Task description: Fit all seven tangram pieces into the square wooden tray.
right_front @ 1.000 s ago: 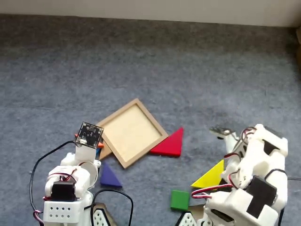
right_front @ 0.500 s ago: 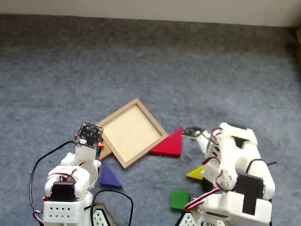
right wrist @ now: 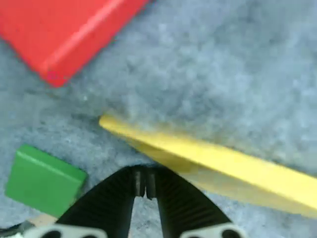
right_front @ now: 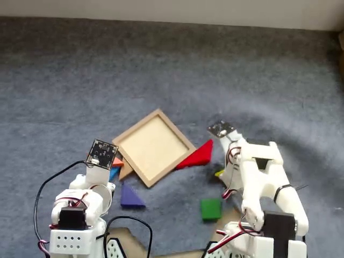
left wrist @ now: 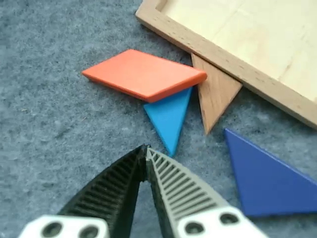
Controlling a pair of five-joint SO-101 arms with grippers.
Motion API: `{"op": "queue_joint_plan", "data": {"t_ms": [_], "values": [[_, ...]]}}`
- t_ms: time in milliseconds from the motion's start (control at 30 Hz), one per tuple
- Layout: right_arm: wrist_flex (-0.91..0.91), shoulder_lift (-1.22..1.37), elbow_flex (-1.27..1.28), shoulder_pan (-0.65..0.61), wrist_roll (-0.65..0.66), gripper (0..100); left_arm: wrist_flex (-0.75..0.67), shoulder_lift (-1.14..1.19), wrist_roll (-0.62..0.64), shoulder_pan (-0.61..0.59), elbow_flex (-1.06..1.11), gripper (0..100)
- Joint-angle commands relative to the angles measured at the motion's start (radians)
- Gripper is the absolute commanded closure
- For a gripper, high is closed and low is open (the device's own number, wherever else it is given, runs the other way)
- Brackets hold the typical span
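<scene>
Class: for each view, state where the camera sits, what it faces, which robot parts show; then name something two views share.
High view: fixed above, looking down on the table; left arm, right arm, wooden tray.
Left wrist view: on the left arm, looking past the shut left gripper at the orange parallelogram.
Right wrist view: on the right arm, looking past the shut right gripper at the yellow triangle.
Shared: high and right wrist views both show the green square.

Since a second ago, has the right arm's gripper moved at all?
Yes. The right gripper has swung across the table toward the wooden tray and now sits close to the red triangle.
</scene>
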Motion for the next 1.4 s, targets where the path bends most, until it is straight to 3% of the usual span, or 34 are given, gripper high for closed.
{"op": "queue_joint_plan", "data": {"t_ms": [0, 333, 567, 733, 1000, 1200, 1367], "values": [[-0.107, -0.111, -0.120, -0.024, -0.052, 99.2, 0.005, -0.031, -0.008, -0.008, 0.021, 99], [-0.041, -0.455, -0.088, -0.030, -0.069, 99.2, 0.005, -0.031, -0.008, -0.008, 0.021, 99], [-0.036, -0.529, -0.084, -0.027, -0.074, 99.2, 0.005, -0.031, -0.008, -0.008, 0.021, 99], [-0.039, -0.527, -0.091, -0.031, -0.285, 98.3, 0.005, -0.031, -0.008, -0.008, 0.021, 99], [-0.039, -0.526, -0.091, -0.101, -0.522, 67.6, 0.005, -0.031, -0.008, -0.008, 0.021, 99], [-0.036, -0.479, -0.097, -0.197, -0.539, 66.0, 0.005, -0.031, -0.008, -0.008, 0.021, 99], [-0.035, -0.231, -0.240, -0.206, -0.540, 66.0, 0.005, -0.031, -0.008, -0.008, 0.021, 99]]}}
